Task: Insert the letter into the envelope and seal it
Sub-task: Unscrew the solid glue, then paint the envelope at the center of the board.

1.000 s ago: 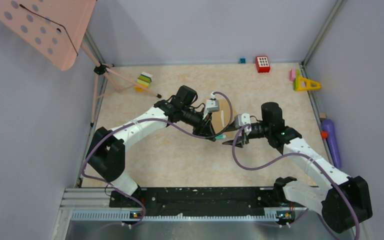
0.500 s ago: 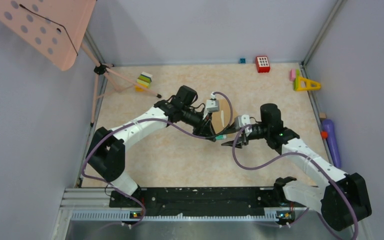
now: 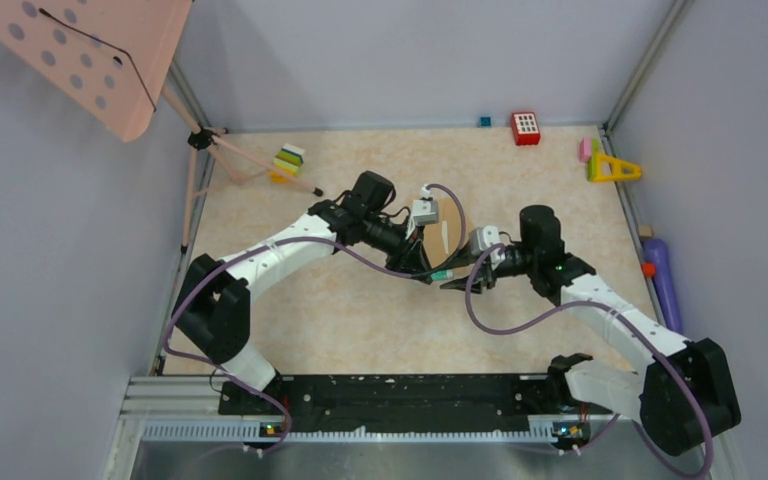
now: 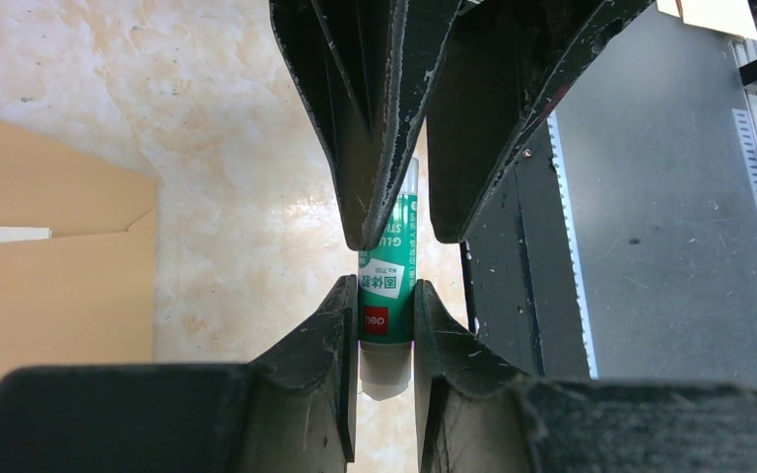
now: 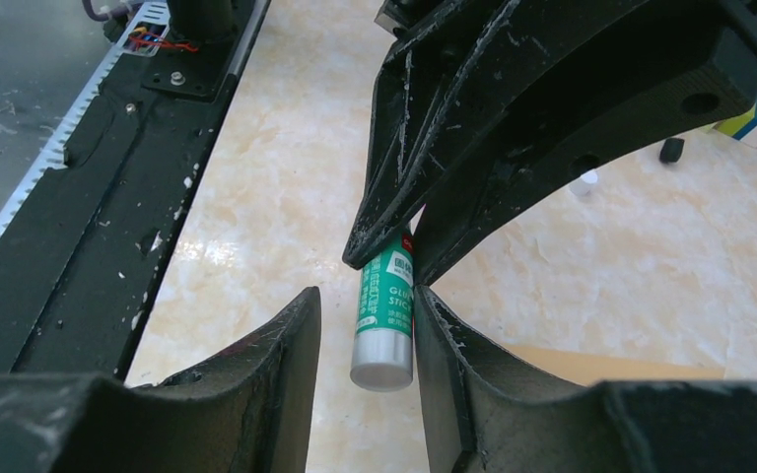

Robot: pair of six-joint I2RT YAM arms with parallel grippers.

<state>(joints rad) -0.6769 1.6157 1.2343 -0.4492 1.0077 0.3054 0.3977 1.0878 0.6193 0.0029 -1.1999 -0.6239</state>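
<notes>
1. Clamping the glue stick (image 5: 384,305), the left hand (image 4: 385,291) aims it at the right hand (image 5: 367,298).
2. Right hand straddles the free end, not yet clenched.
3. The envelope (image 4: 49,286) lies flat, frame centre.

blocked: left gripper (image 4: 385,296) and right gripper (image 5: 367,305) around glue stick (image 5: 384,320) | free: near tabletop (image 3: 360,320)
</notes>
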